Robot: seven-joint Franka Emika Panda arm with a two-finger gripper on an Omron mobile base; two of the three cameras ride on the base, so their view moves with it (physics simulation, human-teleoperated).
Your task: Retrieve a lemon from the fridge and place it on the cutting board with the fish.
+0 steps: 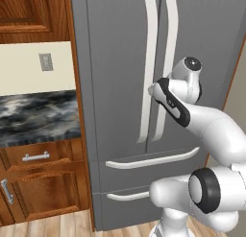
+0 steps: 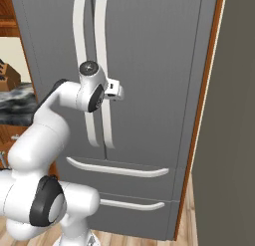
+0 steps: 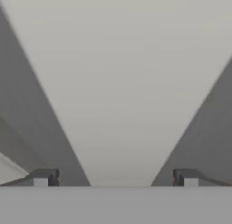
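Note:
The grey fridge [image 1: 115, 63] stands with both doors and both lower drawers closed, so the lemon is hidden inside. The cutting board and the fish are out of view. My gripper [image 2: 118, 90] is up against the fridge front at the long white door handles [image 1: 168, 34], about mid-height. In the hand view the gripper [image 3: 115, 177] is open, and a broad white handle [image 3: 118, 82] runs up between its two fingertips [image 3: 45, 177] with a gap on each side. Which door's handle this is I cannot tell for sure; it looks like the right one [image 2: 102, 31].
Left of the fridge is a dark marble counter [image 1: 38, 116] over wooden drawers and cabinets [image 1: 43, 183], with a wall outlet [image 1: 46, 62] above. A grey wall panel [image 2: 229, 140] rises close on the fridge's right side. Wooden floor lies below.

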